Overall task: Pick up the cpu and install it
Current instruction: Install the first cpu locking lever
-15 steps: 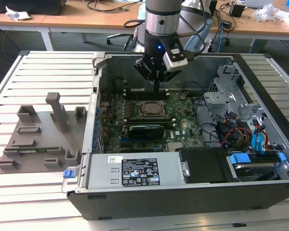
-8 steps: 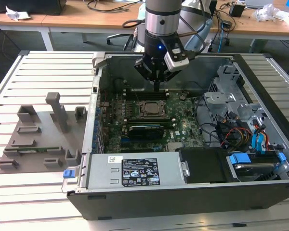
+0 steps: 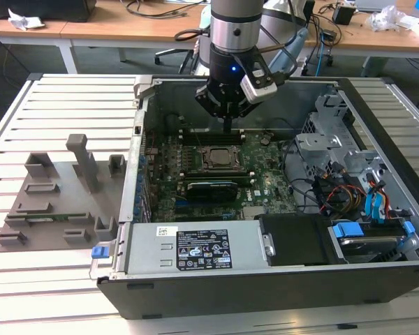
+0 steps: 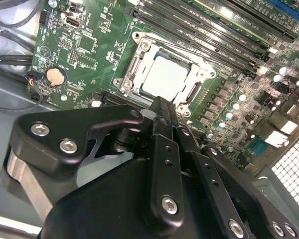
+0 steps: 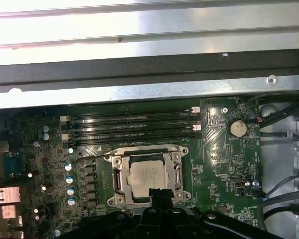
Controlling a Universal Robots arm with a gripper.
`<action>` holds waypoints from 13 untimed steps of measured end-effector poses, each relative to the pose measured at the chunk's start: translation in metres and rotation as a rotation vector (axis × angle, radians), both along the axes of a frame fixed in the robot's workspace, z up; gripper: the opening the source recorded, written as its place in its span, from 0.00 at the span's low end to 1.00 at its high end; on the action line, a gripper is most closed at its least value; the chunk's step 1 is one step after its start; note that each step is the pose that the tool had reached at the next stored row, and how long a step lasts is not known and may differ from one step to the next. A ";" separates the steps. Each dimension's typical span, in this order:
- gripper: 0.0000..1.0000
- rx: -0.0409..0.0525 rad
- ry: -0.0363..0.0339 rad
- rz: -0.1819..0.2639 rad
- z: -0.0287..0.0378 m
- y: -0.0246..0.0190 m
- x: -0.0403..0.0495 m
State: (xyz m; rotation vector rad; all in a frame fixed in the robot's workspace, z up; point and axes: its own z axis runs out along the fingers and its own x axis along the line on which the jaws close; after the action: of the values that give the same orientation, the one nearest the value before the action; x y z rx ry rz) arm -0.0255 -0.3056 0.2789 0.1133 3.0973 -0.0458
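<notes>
A: Where was the cpu [image 4: 165, 77] at this moment?

B: Seated flat in the socket frame [image 5: 150, 177] on the motherboard [image 3: 265, 183], inside the open PC case [image 3: 377, 98]. Silvery top face up, square to the frame in both wrist views. Socket sat centre of the exterior view, with the long black card [image 3: 211, 188] just below it in the frame.

A: And the pincer [image 4: 162, 107]?

B: Above the board, no contact that I could see. In the exterior view the tip hung in the upper middle of the frame, just above the socket's far edge. Fingers looked pressed together into one narrow black blade, nothing held between them.

A: Offset to the chip?

B: Small. In the second wrist view the fingertip overlapped the socket frame's lower edge, and the cpu lay directly past the tip, toward upper centre of the picture. First wrist view agreed: tip [image 5: 162, 195] at bottom centre, chip just above it in the frame. So the chip was straight ahead of the tip along the fingers' line, not off to a side.

A: Long axis?

B: None, the chip's square. Its edges ran parallel to the memory slots [image 5: 132, 127] beyond it.

A: Task status?

B: I'd judge the chip placed; frame looked unlatched, can't confirm.
</notes>
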 end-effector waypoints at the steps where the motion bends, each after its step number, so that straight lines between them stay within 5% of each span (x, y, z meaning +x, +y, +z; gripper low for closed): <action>1: 0.11 0.0000 0.0000 0.006 0.0000 0.0000 0.0000; 13: 0.11 0.0000 0.0000 0.086 0.0000 0.0000 0.0000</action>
State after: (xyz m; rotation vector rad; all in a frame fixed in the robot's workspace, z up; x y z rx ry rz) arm -0.0255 -0.3056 0.2789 -0.0197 3.0981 -0.0429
